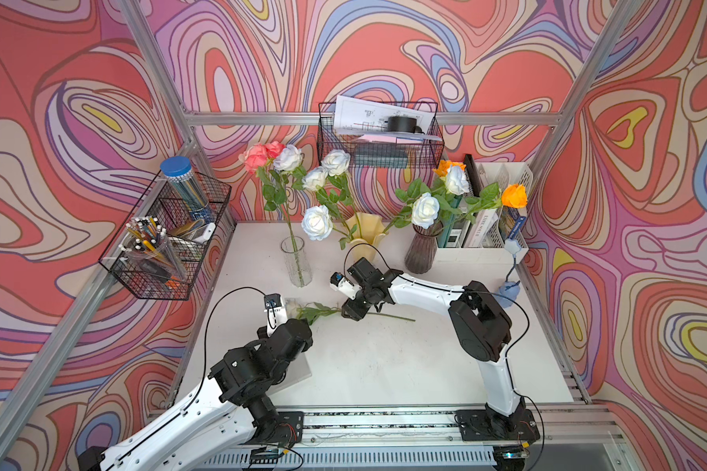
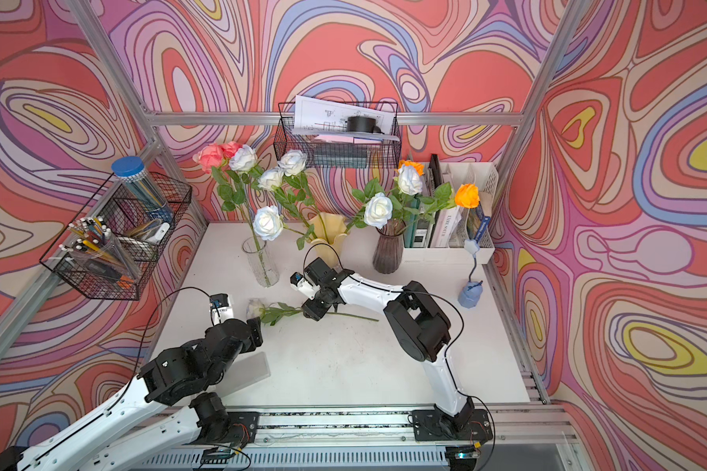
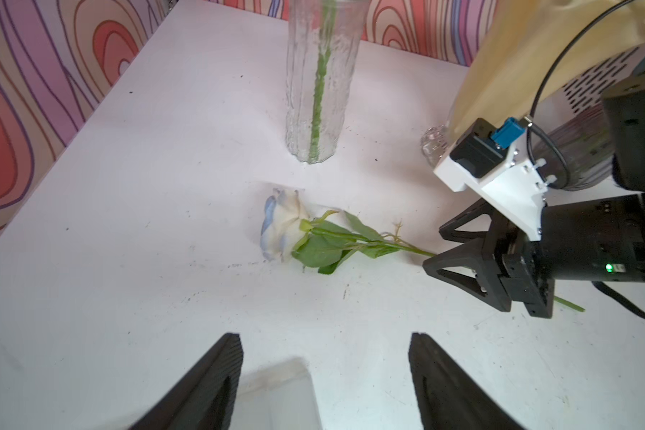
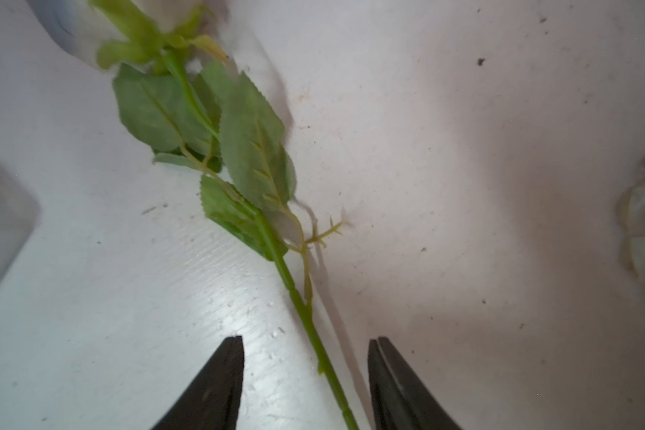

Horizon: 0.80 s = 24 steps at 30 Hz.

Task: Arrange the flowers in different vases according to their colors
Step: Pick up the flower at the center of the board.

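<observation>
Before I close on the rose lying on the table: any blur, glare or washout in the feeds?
Right wrist view: the rose has a sharp stem inside the open right pincer, its head blurred at the frame edge; glare sheen on the table. Left wrist view: rose crisp, yellow vase smeared near the lens. In a top view the pale head nearly vanishes against the white table.

White table [image 1: 384, 367], scuffed and speckled. Across the far side, left to right: clear vase [image 1: 296, 261], a touch nearer than the rest, yellow vase [image 1: 364, 234], purple vase [image 1: 423, 248], then a file rack [image 1: 478, 253] in the far-right corner. Blue stand [image 1: 509, 294] by the right edge. Left of centre, one rose [image 2: 278, 314] lies flat, head left, stem right. Near left, a clear sheet [image 2: 250, 369].
</observation>
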Available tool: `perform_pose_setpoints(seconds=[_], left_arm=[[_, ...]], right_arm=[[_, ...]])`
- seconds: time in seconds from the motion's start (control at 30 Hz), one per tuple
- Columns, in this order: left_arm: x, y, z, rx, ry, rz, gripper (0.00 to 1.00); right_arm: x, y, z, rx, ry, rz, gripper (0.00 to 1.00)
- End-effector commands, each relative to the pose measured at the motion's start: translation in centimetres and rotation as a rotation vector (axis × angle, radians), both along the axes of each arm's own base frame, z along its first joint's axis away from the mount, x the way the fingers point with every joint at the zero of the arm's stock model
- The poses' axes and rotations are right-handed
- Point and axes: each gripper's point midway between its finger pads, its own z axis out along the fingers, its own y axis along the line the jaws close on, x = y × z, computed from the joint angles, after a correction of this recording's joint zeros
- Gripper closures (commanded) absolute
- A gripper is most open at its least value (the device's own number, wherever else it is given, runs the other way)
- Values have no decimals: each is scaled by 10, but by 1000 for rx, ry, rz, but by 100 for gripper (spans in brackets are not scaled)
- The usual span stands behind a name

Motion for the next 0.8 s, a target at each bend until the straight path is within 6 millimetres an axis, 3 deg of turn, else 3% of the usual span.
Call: perform_pose_setpoints(seconds=[0.0, 0.17, 0.33, 0.4, 0.57, 0.67, 0.77], left_arm=[[-8, 14, -14, 31, 43, 36, 22], [-8, 15, -26, 34, 57, 34, 22], [-8, 16, -27, 40, 49, 27, 22], [-8, 17, -25, 41, 39, 25, 22], [-11, 22, -24, 39, 22, 33, 22], [-13, 25, -22, 31, 12, 31, 22], [-16, 26, -20, 13, -4, 22, 23]], right_arm=[[15, -10, -5, -78, -60, 47, 44], [25, -13, -27, -138, -72, 27, 44], [21, -10, -42, -149, -52, 40, 48], [13, -9, -49, -163, -43, 62, 55], [-1, -11, -69, -234, -34, 77, 90], [1, -13, -67, -234, -51, 47, 100], [8, -10, -43, -198, -125, 25, 100]])
